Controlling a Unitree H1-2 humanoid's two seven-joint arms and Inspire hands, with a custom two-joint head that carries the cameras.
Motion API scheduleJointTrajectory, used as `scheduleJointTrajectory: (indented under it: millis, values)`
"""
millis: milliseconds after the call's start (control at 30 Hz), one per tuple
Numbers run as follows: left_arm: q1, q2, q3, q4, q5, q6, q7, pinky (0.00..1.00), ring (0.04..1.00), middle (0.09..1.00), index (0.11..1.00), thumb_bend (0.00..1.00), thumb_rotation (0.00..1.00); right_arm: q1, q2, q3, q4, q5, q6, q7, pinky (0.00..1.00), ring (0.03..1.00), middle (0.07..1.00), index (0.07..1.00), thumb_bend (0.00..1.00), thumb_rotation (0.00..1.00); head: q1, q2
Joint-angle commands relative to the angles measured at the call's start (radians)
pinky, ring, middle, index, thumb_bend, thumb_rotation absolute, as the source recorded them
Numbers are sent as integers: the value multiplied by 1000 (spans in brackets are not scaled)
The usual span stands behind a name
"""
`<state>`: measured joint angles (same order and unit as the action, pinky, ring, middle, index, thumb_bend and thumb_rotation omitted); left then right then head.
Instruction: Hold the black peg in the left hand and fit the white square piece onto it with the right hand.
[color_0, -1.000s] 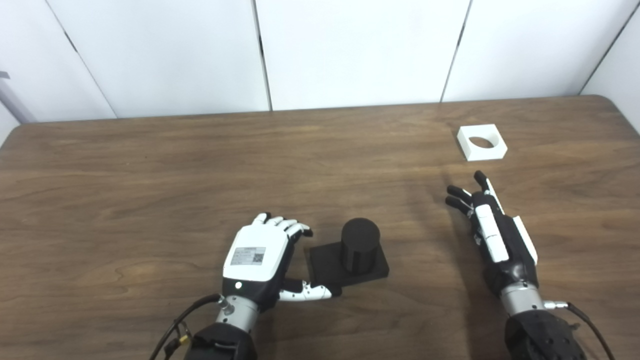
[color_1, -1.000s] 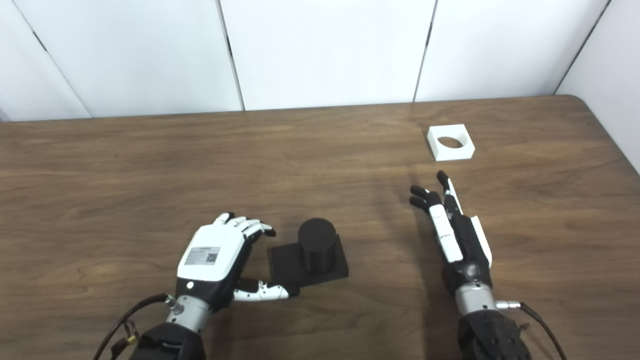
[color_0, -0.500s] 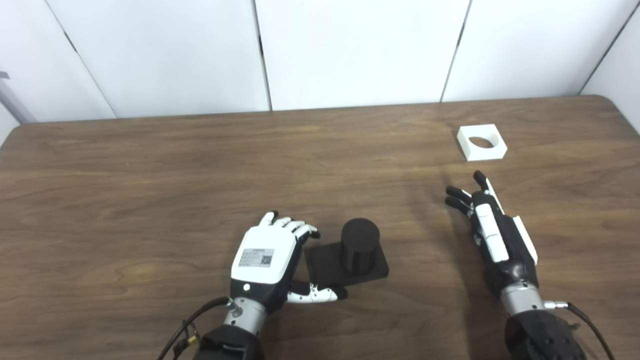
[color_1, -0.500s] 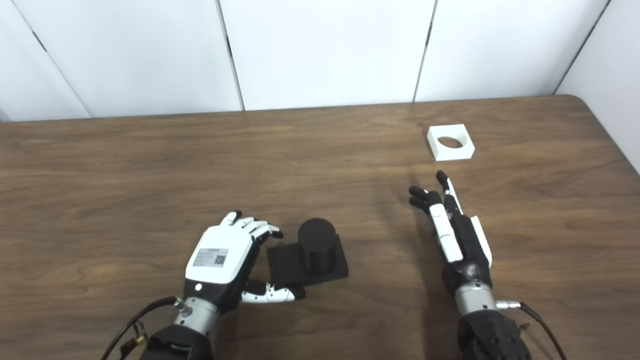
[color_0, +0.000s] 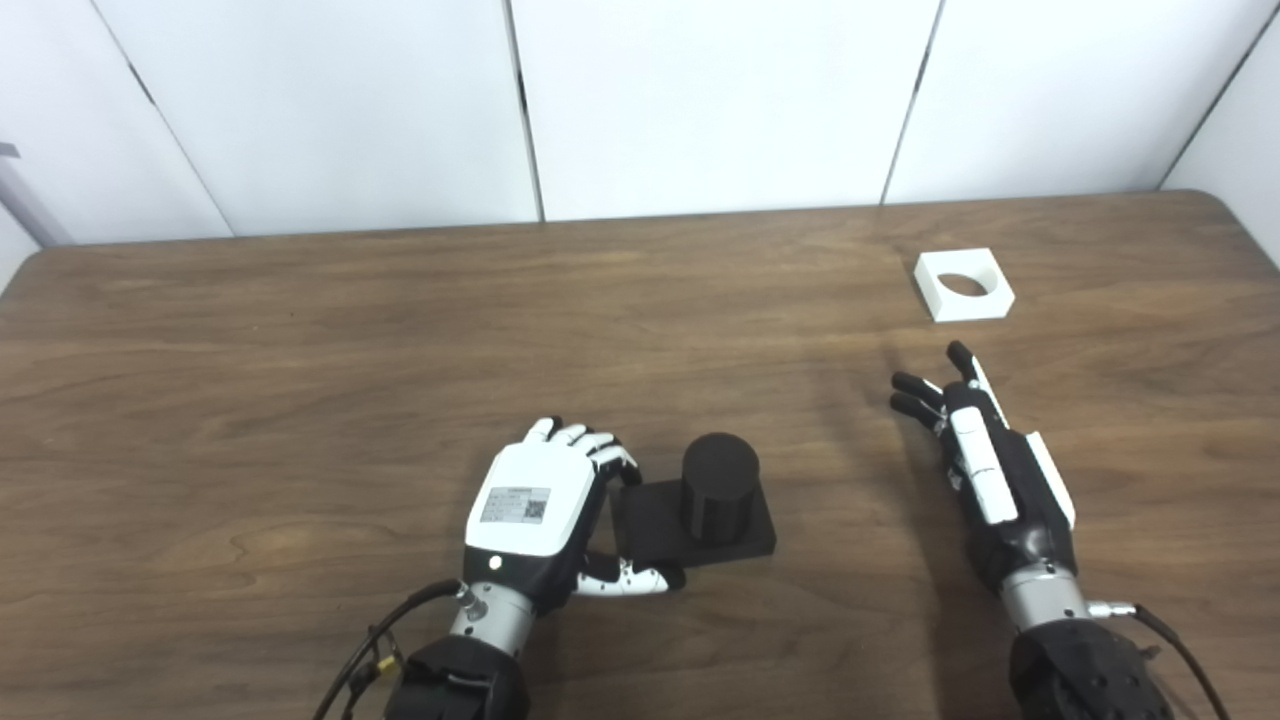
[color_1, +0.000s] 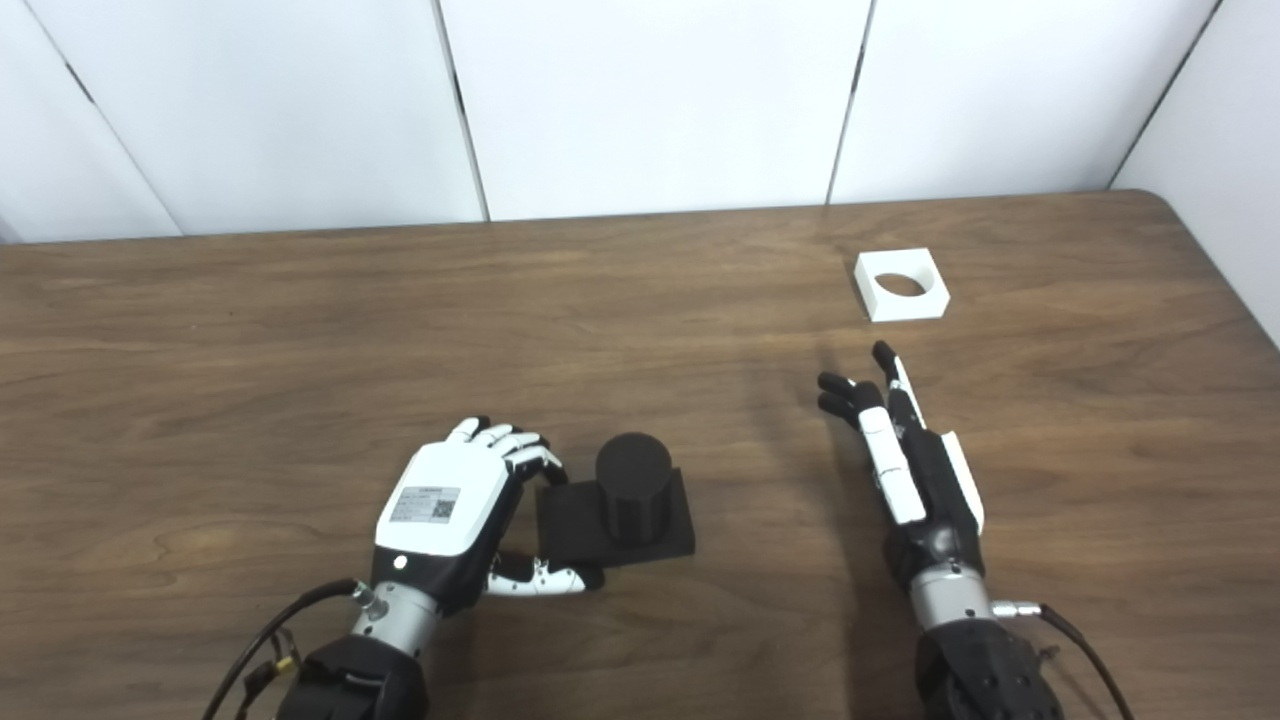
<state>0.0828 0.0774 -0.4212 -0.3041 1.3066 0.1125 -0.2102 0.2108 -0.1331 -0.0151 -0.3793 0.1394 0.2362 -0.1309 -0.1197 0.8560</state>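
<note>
Table (color_0: 300, 330): dark wood-grain top, smooth, low sheen. Black peg (color_0: 718, 487): matt, faintly rough. White square piece (color_0: 964, 285): matt white plastic look. Left hand (color_0: 535, 500): glossy white shell, metal wrist. Right hand (color_0: 985, 465): black-and-white plastic. Wall panels (color_0: 700, 100): smooth white.

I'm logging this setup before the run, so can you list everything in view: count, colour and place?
black peg: one, black, an upright cylinder on a square black base, on the table near the front, about at the centre.
white square piece: one, white, with a round hole, lying flat at the far right of the table.
table: one, brown wood grain, fills most of the view.
wall panels: white, with dark seams, behind the table.
left robot hand: one, white and black, at the left edge of the peg's base, fingers curled at its far corner and thumb at its near edge; firm grip not confirmable.
right robot hand: one, black and white, open, fingers extended, short of the white square piece.
</note>
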Motion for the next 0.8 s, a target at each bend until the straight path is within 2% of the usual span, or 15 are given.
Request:
scheduleJointTrajectory:
  millis: [0,167,200,233,300,467,767]
  values:
    - [-29,9,8,11,16,6,18,925,864,814,593,786,331,-26,58,-5,-23,-6,-4,-5,1000,818,812,980,594,842,-1,0]
    - [-43,23,12,34,-11,-5,42,920,859,811,569,768,216,-28,60,-9,-19,9,-12,-2,1000,821,814,980,595,830,-1,0]
    - [-47,26,13,39,-19,-7,47,920,858,811,532,647,147,-28,59,-8,-19,3,-9,-4,1000,821,813,981,596,835,-1,0]
    - [-51,31,15,46,-29,-11,54,921,857,809,508,572,103,-28,61,-9,-21,3,-4,-6,1000,818,810,979,603,841,-1,0]
    - [-63,43,19,60,-48,-18,59,921,857,809,495,531,75,-28,64,-11,-23,10,2,-9,1000,822,812,977,607,833,-1,0]
    - [-97,70,36,95,-91,-27,69,929,855,797,489,519,58,-27,59,-10,-24,8,-1,-6,1000,827,816,982,596,853,-3,1]
    - [-129,94,58,148,-139,-24,110,882,834,779,487,517,51,-29,57,-13,-22,14,2,-5,1000,833,816,982,604,851,-3,-1]
